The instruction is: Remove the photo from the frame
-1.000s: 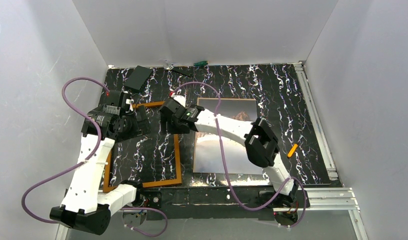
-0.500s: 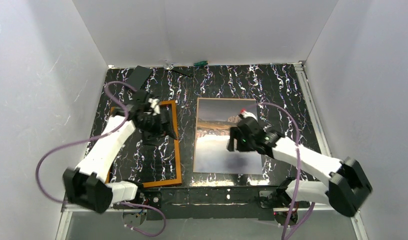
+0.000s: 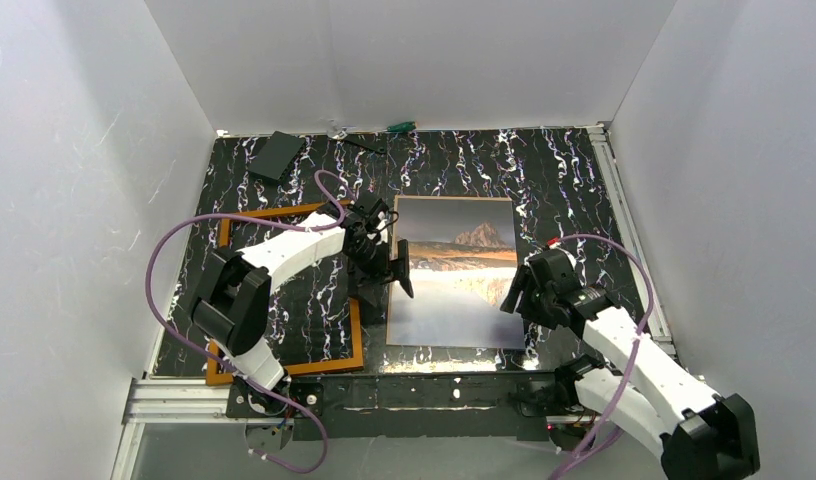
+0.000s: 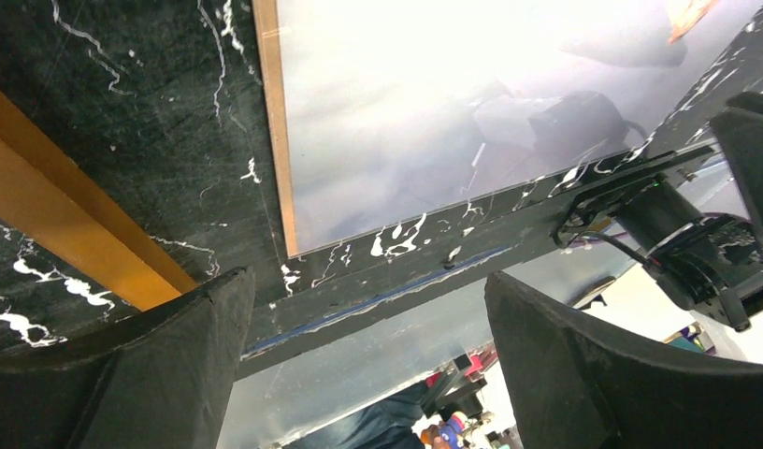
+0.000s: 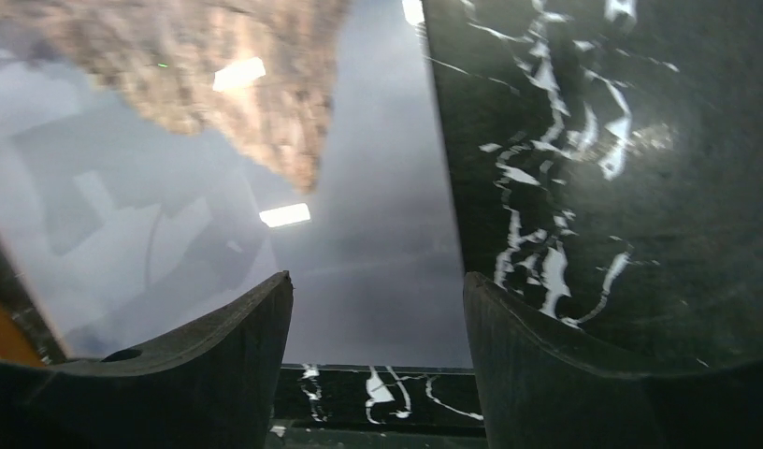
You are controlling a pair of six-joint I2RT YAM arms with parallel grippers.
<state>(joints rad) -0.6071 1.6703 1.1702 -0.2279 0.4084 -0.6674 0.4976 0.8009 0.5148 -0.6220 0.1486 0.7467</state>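
Observation:
The photo (image 3: 454, 290) lies picture side up on the black marbled table, out of the frame. The frame (image 3: 314, 366), a thin orange-brown wooden border, lies flat to its left with bare table showing through it. My left gripper (image 3: 386, 275) hangs open over the gap between the frame's right rail and the photo's left edge. In the left wrist view the left gripper (image 4: 368, 355) holds nothing, with the photo (image 4: 453, 112) and a frame rail (image 4: 69, 224) beyond it. My right gripper (image 3: 512, 298) is open over the photo's right edge. In the right wrist view the right gripper (image 5: 378, 346) is empty above the photo (image 5: 219, 187).
A black box (image 3: 279, 155) lies at the back left corner and a green-handled tool (image 3: 399, 127) against the back wall. Aluminium rails run along the right side (image 3: 634, 240) and the near edge (image 3: 434, 390). White walls close in three sides.
The left arm swung right from over the frame to the gap beside the photo. The right arm drew back right, to the photo's right edge. Photo and frame stayed put.

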